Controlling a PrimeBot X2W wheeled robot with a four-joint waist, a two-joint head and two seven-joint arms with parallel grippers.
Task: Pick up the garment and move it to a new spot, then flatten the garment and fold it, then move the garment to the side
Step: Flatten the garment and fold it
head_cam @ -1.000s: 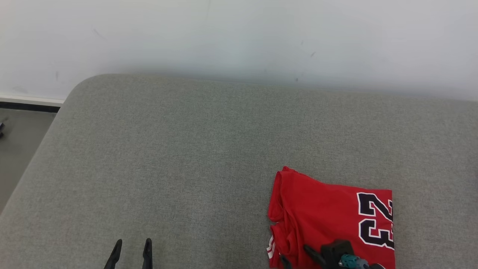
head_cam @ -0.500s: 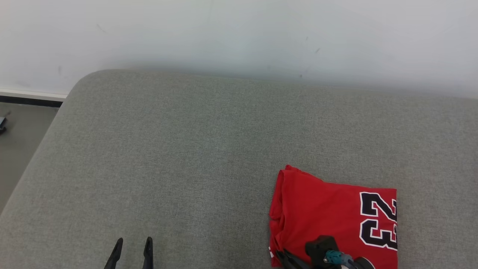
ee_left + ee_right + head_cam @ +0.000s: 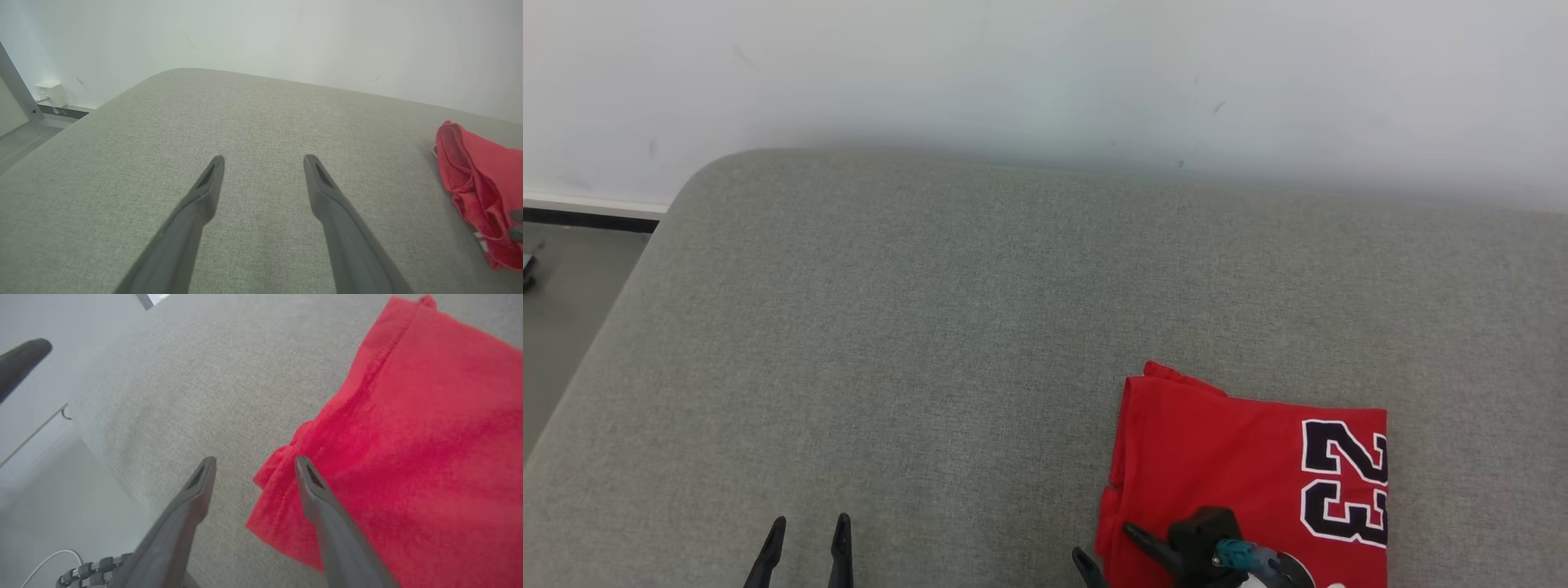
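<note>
Releases the folded garment (image 3: 1241, 465), spreading the right tool (image 3: 254, 460) open astride its edge, holding the left tool (image 3: 810, 521) open over the cushion (image 3: 931, 327); likely ends the sideways move.

You face pale, scuffed wall (image 3: 1045, 73), evenly lit. Grey upholstered surface (image 3: 890, 327) with rounded corner spans your view. At your left: grey floor (image 3: 564, 327), dark baseboard strip (image 3: 588, 219), small white box (image 3: 50, 92) low on wall.
</note>
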